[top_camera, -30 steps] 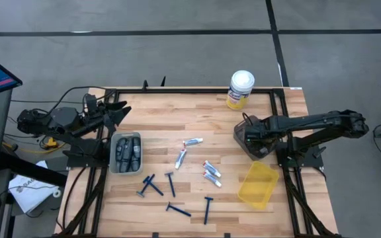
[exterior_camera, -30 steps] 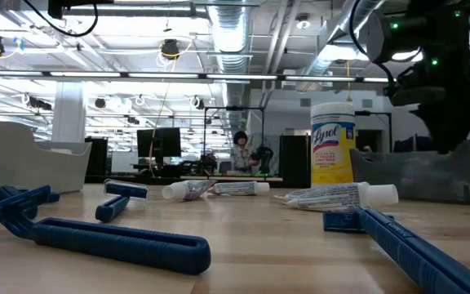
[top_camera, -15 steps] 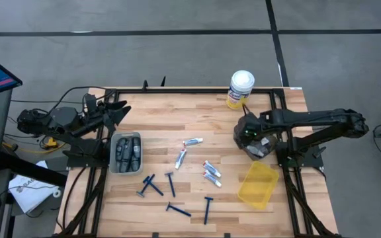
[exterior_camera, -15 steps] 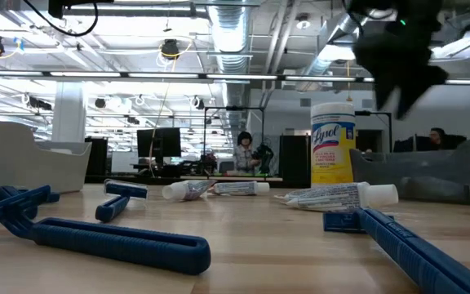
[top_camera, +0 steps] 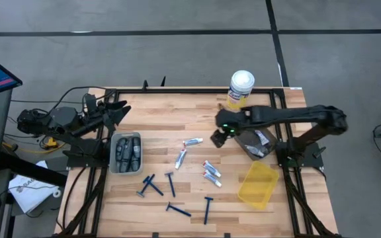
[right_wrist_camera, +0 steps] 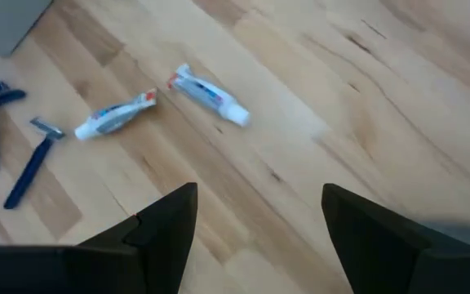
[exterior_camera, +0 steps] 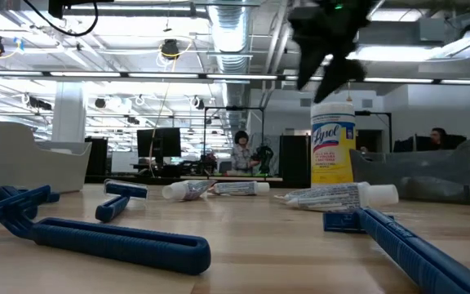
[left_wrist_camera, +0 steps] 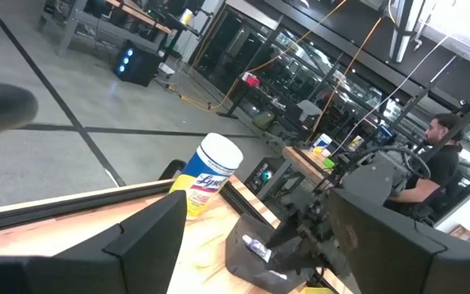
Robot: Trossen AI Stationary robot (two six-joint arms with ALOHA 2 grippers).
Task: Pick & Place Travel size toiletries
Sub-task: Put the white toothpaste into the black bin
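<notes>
Two silver-white tubes (top_camera: 192,141) (top_camera: 180,158) lie flat mid-table, two more (top_camera: 211,172) nearer the yellow bin. Several blue razors (top_camera: 170,182) lie along the near side. Dark grey bottles fill a grey tray (top_camera: 114,160) on the left. My right gripper (top_camera: 217,136) hovers open above the table, just right of the tubes; its wrist view shows it (right_wrist_camera: 259,237) over bare wood with two tubes (right_wrist_camera: 209,95) (right_wrist_camera: 114,117) ahead. My left gripper (top_camera: 116,109) waits open at the far left corner (left_wrist_camera: 255,245).
A dark bin (top_camera: 245,147) holding tubes sits right of my right gripper, with a yellow bin (top_camera: 258,183) nearer the near edge. The yellow canister (top_camera: 241,89) stands upright at the far edge. Bare wood lies between the tubes and the dark bin.
My right gripper has risen out of the dark bin and swung toward the table's left, ending above the wood beside the mid-table tubes. The tubes, razors and trays have stayed where they were.
</notes>
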